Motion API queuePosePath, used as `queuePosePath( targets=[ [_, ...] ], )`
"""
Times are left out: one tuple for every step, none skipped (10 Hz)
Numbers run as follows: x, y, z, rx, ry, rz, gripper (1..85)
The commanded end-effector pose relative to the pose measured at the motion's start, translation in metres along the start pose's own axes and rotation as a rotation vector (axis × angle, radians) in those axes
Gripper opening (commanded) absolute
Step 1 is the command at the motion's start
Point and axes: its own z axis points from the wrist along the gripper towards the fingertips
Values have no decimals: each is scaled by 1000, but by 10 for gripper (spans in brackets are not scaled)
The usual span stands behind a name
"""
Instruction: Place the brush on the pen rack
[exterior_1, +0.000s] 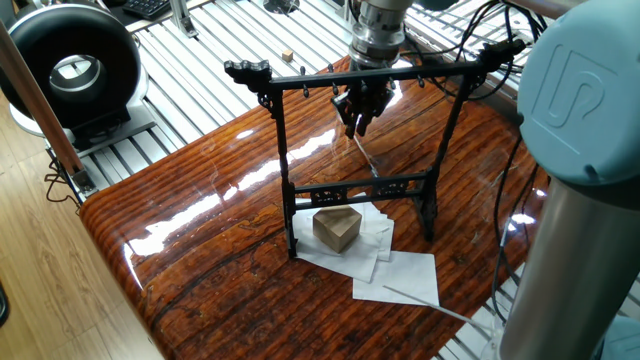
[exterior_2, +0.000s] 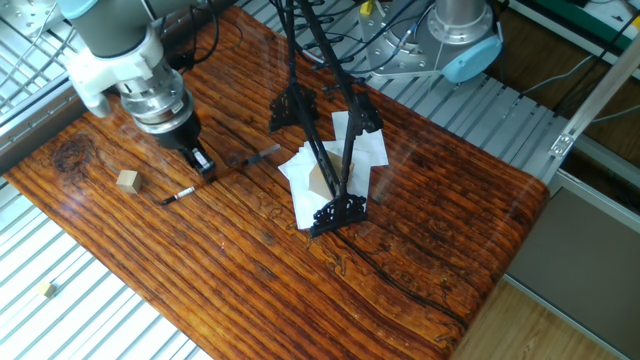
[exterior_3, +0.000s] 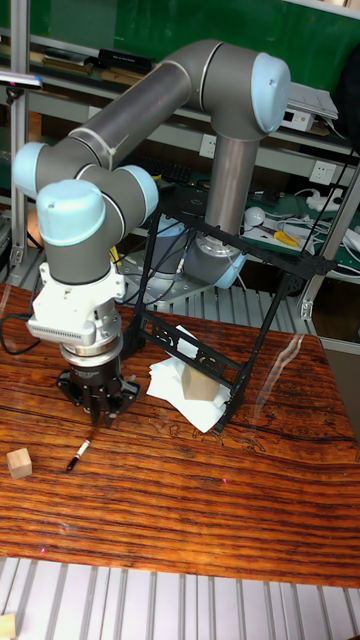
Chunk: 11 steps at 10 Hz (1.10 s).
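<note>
The brush (exterior_2: 181, 194) lies flat on the wooden surface (exterior_2: 420, 240), tilted slightly, its dark shaft ending in a pale tip; in the tall fixed view one end shows just in front of the gripper (exterior_3: 100, 412). The gripper (exterior_2: 203, 165) hangs just above the surface with its fingers pointing down, above the middle of the brush and not holding it; whether its fingers are spread or closed cannot be told from these views.

A small wooden cube (exterior_2: 126, 180) sits on the surface near the brush, on the side away from the pen rack (exterior_2: 318, 140). The pen rack (exterior_3: 225, 330) stands upright, close to one end of the brush, a few sheets of white paper (exterior_1: 395, 275) between its feet. A tan block (exterior_1: 337, 227) rests on that paper between the rack's uprights, below the ornate lower rail. A thin pale tie end sticks out from the robot arm, in front of the paper. In one fixed view the gripper (exterior_1: 360, 128) shows behind the rack's top crossbar, so the rack stands between that camera and the brush.
</note>
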Motion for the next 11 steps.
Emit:
queuePosePath(
  targets=[
    [6, 4, 2, -35, 11, -45, 297],
    [7, 6, 3, -47, 7, -55, 300],
    [7, 7, 5, -50, 7, -68, 303],
    [9, 10, 6, -60, 9, -68, 303],
    [9, 9, 10, -60, 3, -73, 297],
    [8, 7, 15, -64, -12, -83, 293],
    [7, 4, 18, -68, -24, -91, 293],
    [7, -1, 18, -60, -26, -95, 293],
    [9, -4, 14, -57, -23, -98, 293],
    [10, -7, 11, -50, -20, -101, 293],
    [10, -6, 12, -55, -22, -99, 293]
  ],
)
